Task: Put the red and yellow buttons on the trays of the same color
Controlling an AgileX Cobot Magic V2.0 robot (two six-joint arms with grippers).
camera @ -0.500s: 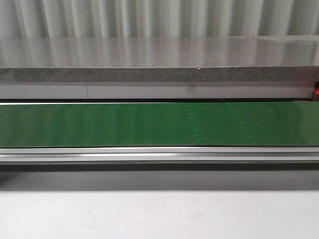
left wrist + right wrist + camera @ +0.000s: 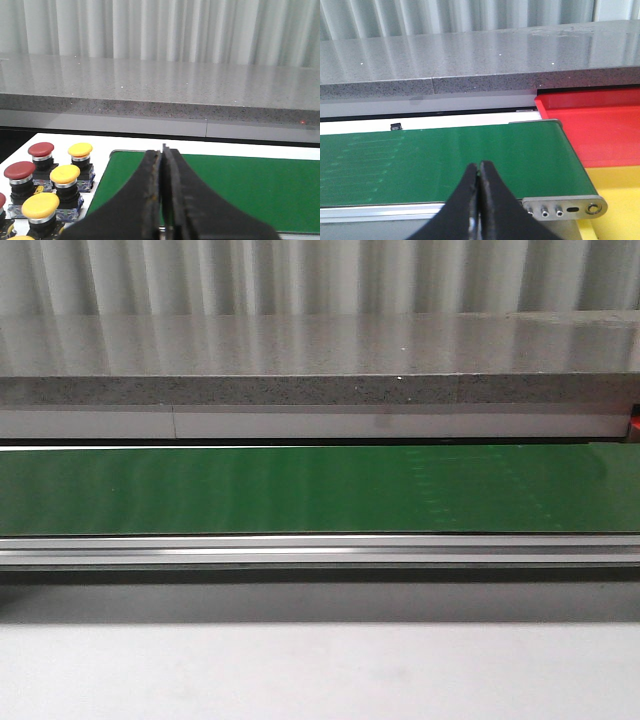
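In the left wrist view, several red buttons [image 2: 41,149] and yellow buttons [image 2: 80,149] on black bases stand in rows on the white table beside the end of the green belt [image 2: 250,185]. My left gripper [image 2: 162,150] is shut and empty over that belt end, apart from the buttons. In the right wrist view, a red tray [image 2: 600,125] and a yellow tray [image 2: 620,200] lie past the belt's other end. My right gripper [image 2: 479,165] is shut with nothing in it, over the belt's near edge. Neither gripper shows in the front view.
The green conveyor belt [image 2: 320,490] runs across the front view with an aluminium rail [image 2: 320,550] along its near side. A grey stone ledge [image 2: 320,370] and a corrugated wall lie behind. A metal roller bracket [image 2: 565,207] ends the belt by the trays.
Faint marks on the belt surface have shifted to the right; nothing else differs.
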